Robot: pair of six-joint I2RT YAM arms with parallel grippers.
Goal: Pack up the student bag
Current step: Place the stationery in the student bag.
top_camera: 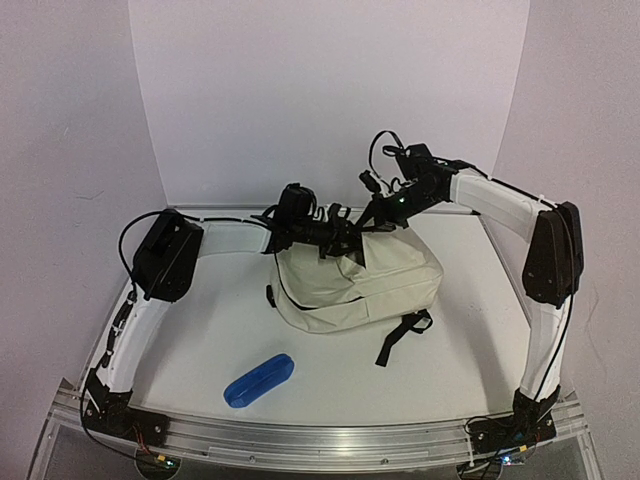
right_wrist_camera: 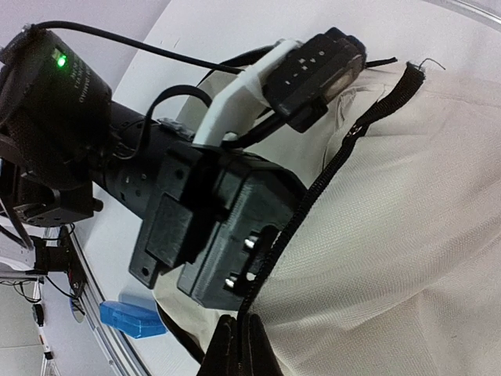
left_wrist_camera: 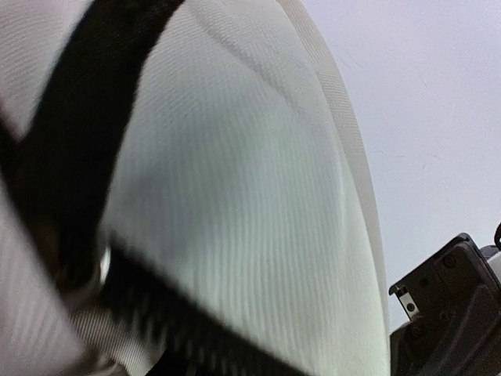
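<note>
The student bag (top_camera: 385,285), cream fabric with black zippers, lies at the table's middle, its top edge pulled up towards both grippers. My left gripper (top_camera: 343,240) is at the middle of the bag's top edge. Its fingers are hidden in the fabric, and the left wrist view shows cream cloth (left_wrist_camera: 250,196) and a black zipper pressed close, with part of the right gripper at the right edge. In the right wrist view the black zipper line (right_wrist_camera: 329,176) runs past the left gripper's body (right_wrist_camera: 227,251). My right gripper (right_wrist_camera: 240,348) is shut on that zipper line, at the bag's top (top_camera: 372,218).
A blue pencil case (top_camera: 259,379) lies on the table near the front, left of centre, and also shows in the right wrist view (right_wrist_camera: 133,319). A black strap (top_camera: 400,340) trails off the bag's front. White walls stand behind and at both sides.
</note>
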